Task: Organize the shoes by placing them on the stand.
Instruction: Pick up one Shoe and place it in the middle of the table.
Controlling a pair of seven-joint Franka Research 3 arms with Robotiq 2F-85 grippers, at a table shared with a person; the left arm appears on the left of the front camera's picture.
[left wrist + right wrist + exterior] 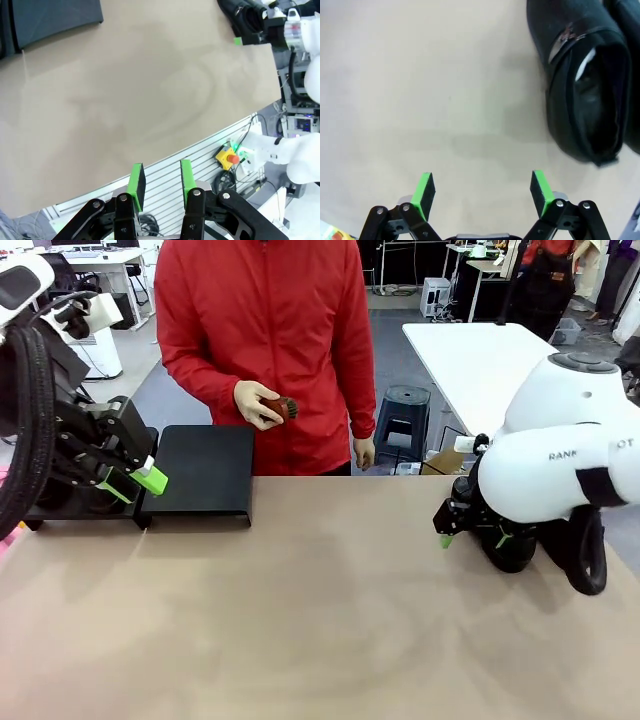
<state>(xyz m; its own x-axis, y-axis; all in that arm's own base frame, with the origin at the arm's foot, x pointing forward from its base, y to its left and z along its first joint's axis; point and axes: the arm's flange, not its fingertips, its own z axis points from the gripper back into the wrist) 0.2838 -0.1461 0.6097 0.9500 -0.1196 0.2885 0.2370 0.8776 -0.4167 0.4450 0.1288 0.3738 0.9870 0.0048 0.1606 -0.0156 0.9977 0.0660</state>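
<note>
Two glossy black shoes (518, 555) (590, 565) lie on the table at the right, partly hidden behind my right arm. In the right wrist view one shoe (585, 95) shows white paper in its opening, and a second shoe (627, 45) lies at the picture's edge. My right gripper (472, 540) (482, 192) is open over bare table beside them. The stand's black platform (200, 475) (50, 17) is at the far left, and another platform (60, 508) lies under my left arm. My left gripper (138, 483) (160, 180) hangs open and holds nothing, next to the stand.
A person in a red top stands across the table holding a small brown brush (280, 407) in one hand. The tan table (320, 620) stretches between the stand and the shoes. A black stool (402, 415) and a white table (480, 360) stand behind.
</note>
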